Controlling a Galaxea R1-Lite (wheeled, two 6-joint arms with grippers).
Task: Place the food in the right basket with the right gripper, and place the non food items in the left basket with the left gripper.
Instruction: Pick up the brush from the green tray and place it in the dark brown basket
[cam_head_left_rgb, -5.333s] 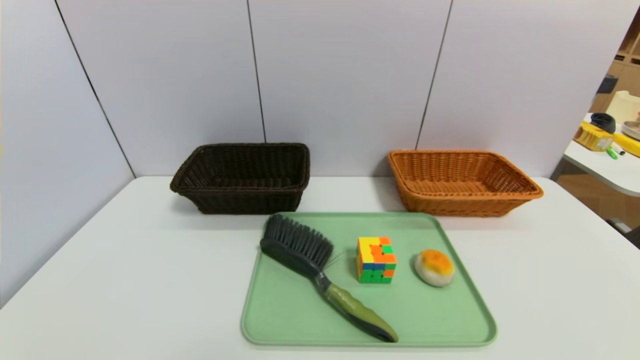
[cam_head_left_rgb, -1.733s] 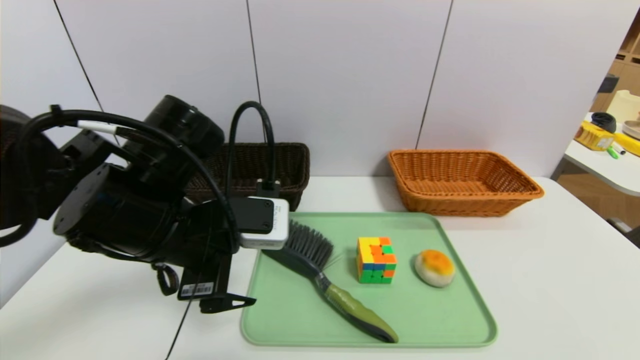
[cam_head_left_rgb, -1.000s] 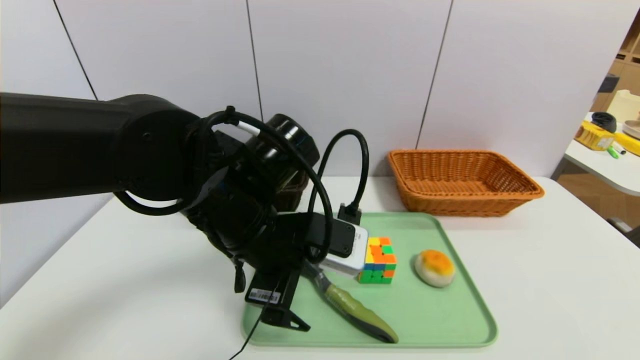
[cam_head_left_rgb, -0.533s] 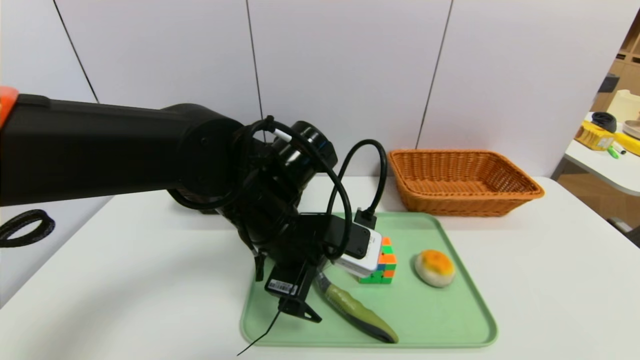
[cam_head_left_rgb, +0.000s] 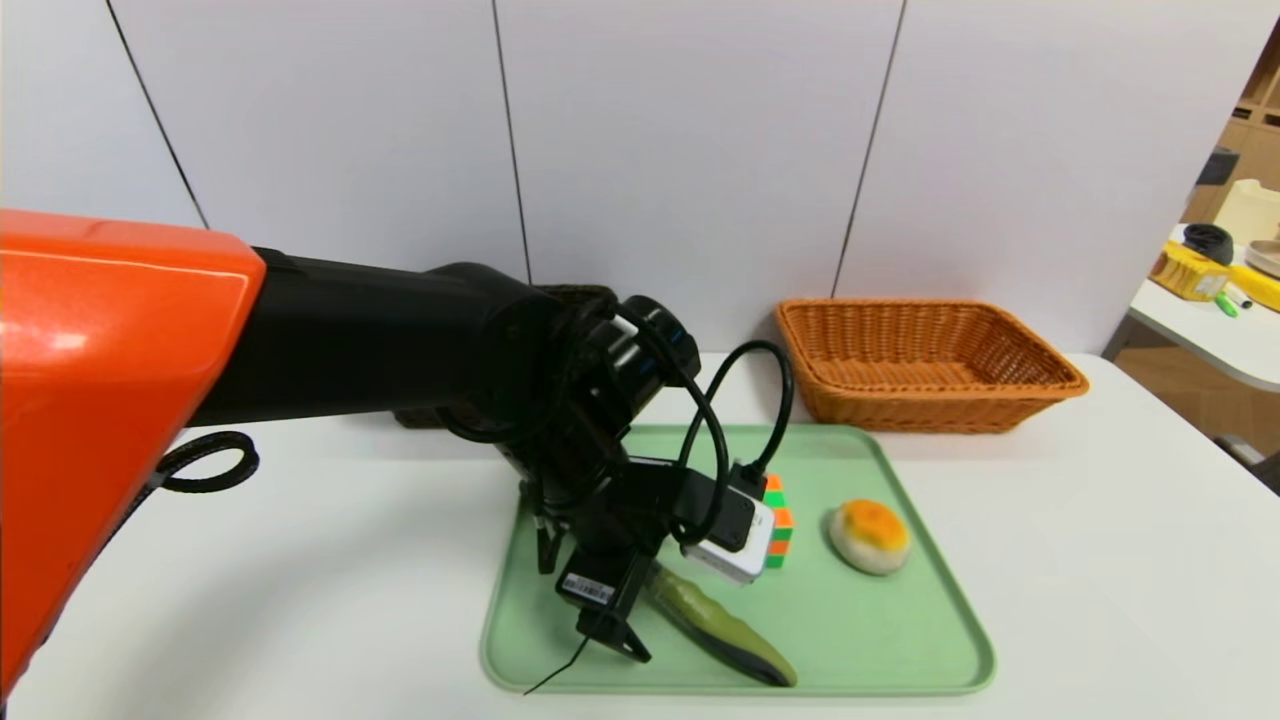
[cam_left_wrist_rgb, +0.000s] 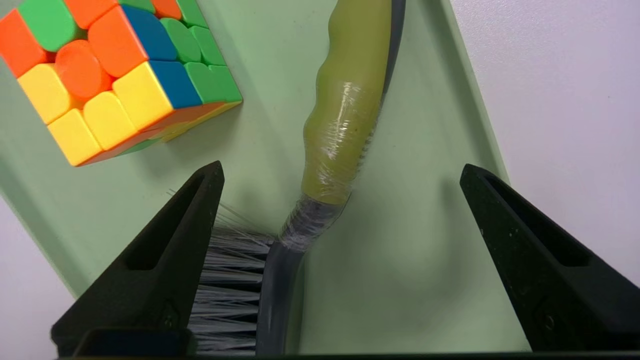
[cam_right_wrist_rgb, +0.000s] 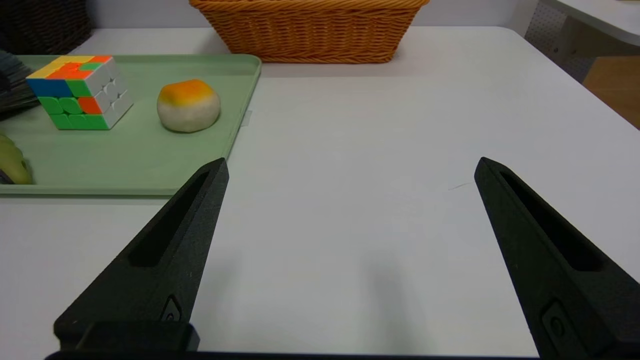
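Head view: left gripper (cam_head_left_rgb: 640, 590) low over green tray (cam_head_left_rgb: 900, 640), above brush (cam_head_left_rgb: 720, 630); puzzle cube (cam_head_left_rgb: 778, 520) half hidden behind wrist; bun (cam_head_left_rgb: 869, 535) right of cube; orange-tan basket (cam_head_left_rgb: 925, 365) beyond tray; dark basket (cam_head_left_rgb: 575, 293) mostly hidden.

Left wrist view: jaws spread wide, empty, straddling brush neck (cam_left_wrist_rgb: 305, 225). Risk: finger snags bristles, brush twists or nudges cube.

Right wrist view: right gripper (cam_right_wrist_rgb: 350, 175) parked off tray, spread, empty.

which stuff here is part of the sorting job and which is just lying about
Job: brush, puzzle cube, bun, orange-tan basket, dark basket, left pincer open over the brush.
Lying about: green tray, side-table clutter.
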